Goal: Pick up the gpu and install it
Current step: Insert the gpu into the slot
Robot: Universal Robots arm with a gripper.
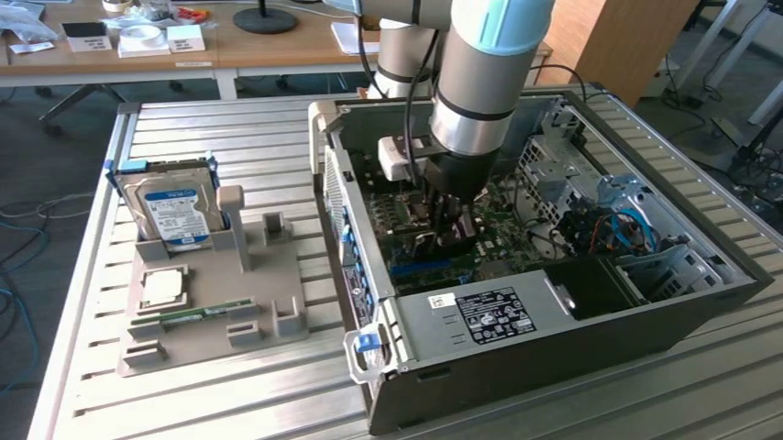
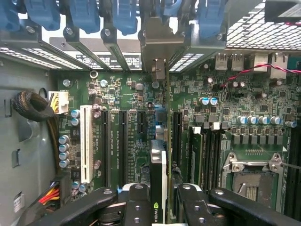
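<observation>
A: Wrist view first: where is the card?

B: The gpu (image 2: 158, 165), a thin green circuit board with a black cooler block seen edge-on, stands upright between the two black fingers (image 2: 136, 205) of the end effector (image 2: 160, 207). The fingers are closed on its upper edge, one on each flat side, so the end effector is holding the gpu at a narrow spread.

A: And relative to the motherboard?

B: It hangs over the green motherboard (image 2: 141, 94), in line with the long black expansion slots (image 2: 123, 141) beside the white slot (image 2: 86, 143). Its silver metal end bracket (image 2: 159, 47) reaches to the row of rear slot covers with blue plastic clips (image 2: 84, 16). Whether its edge is seated in a slot I cannot tell.

A: Exterior view?

B: The grey robot arm (image 1: 483, 82) reaches down into the open black computer case (image 1: 538, 302) lying on the slatted metal surface (image 1: 233, 128), and the end effector (image 1: 450, 220) is just above the motherboard (image 1: 514, 229). Well apart from the case, toward the exterior view's left, a grey parts holder (image 1: 245, 302) carries a silver hard drive with a blue label (image 1: 171, 211) and a narrow green memory stick (image 1: 196, 314).
</observation>
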